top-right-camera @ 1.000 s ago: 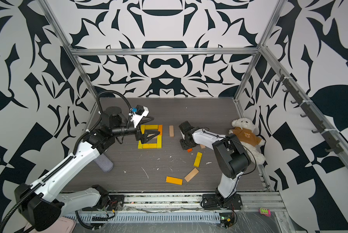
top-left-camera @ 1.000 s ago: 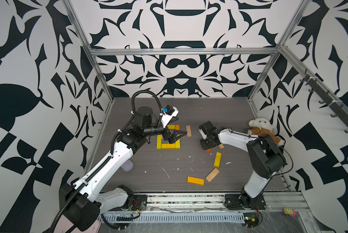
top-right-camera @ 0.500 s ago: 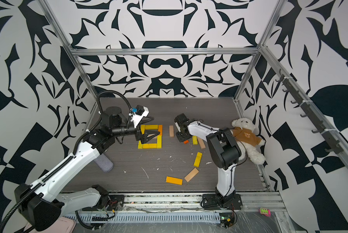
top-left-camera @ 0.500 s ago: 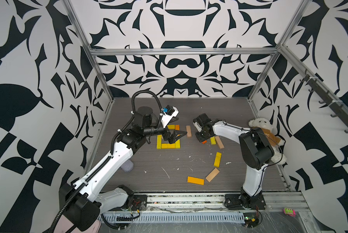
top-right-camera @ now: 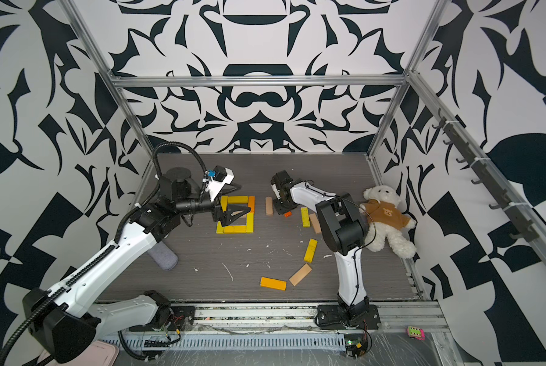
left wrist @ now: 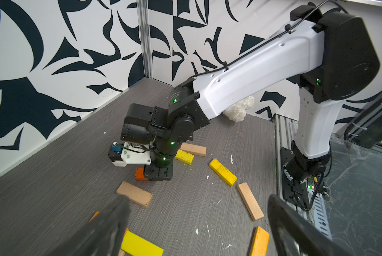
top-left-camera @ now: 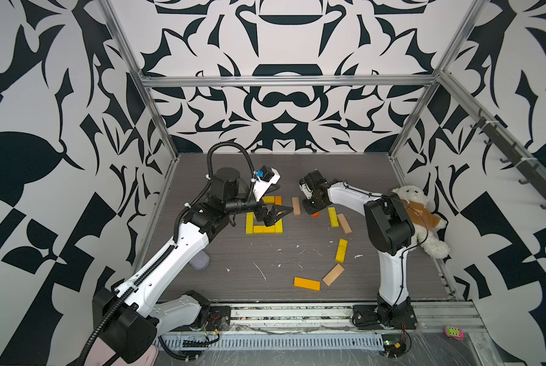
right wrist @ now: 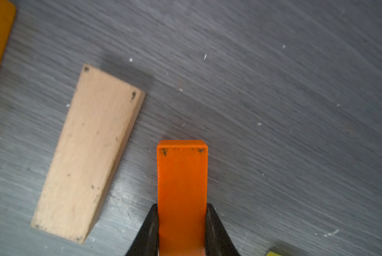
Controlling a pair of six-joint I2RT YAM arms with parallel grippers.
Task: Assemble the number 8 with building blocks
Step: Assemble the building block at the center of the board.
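My right pincer (right wrist: 181, 207) is clamped on a red-orange block (right wrist: 182, 175), one finger on each long edge, and most of the block sticks out past the tips toward the top of the wrist frame. It sits low over the grey floor (right wrist: 296, 99); I cannot tell whether it touches. Just to its left in that frame a pale tan plank (right wrist: 90, 153) lies flat and apart from it.

In a top view the same block (top-left-camera: 316, 215) is right of centre, and the tan plank (top-left-camera: 296, 206) lies between it and the yellow loop (top-left-camera: 260, 229) left of centre. My left pincer (top-left-camera: 281, 215) hangs over that loop with its jaws wide apart and empty, hiding part of it.

I judge this step to be setting the block down on the floor just right of the tan plank, short of the loop. To do it well I should:
- keep it clear of the tan plank
- lower the block flat, square to its neighbours
- let go only once it rests, so the laid blocks stay unshoved
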